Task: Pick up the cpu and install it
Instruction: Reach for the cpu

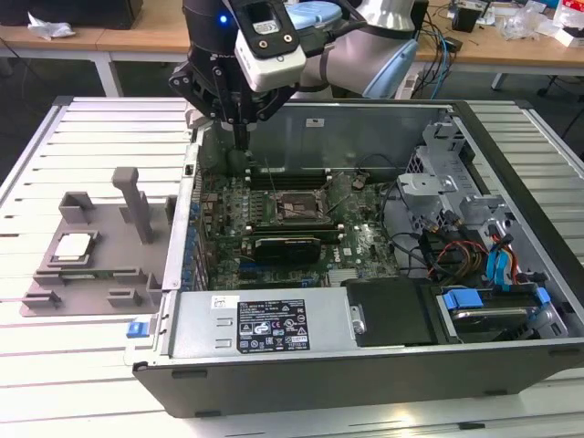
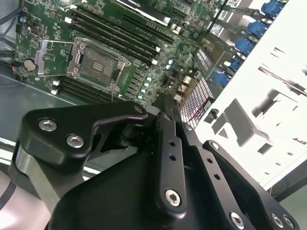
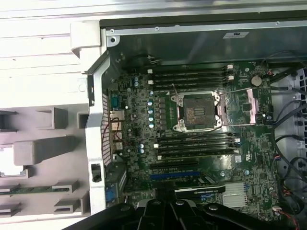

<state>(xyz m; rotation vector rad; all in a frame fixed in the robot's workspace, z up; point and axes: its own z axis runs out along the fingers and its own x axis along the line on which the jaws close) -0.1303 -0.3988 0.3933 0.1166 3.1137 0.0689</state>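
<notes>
Exterior view's left worktop edge: the cpu [image 1: 75, 246] lies in a grey tray [image 1: 114, 251]; the gripper [image 1: 242, 139] hangs over the computer case [image 1: 365, 128], fingers narrow and empty, and lowered unopened they might hit the motherboard

The white slatted bench [image 1: 91, 137] carries 2 big things. An open computer case [image 1: 365, 374] lies on its side directly under the gripper [image 1: 240, 141]. A grey plastic tray [image 1: 78, 299] lies flat just beside the case, well away from the gripper toward the exterior view's left. A small blue piece [image 1: 137, 328] sits between them.
</notes>
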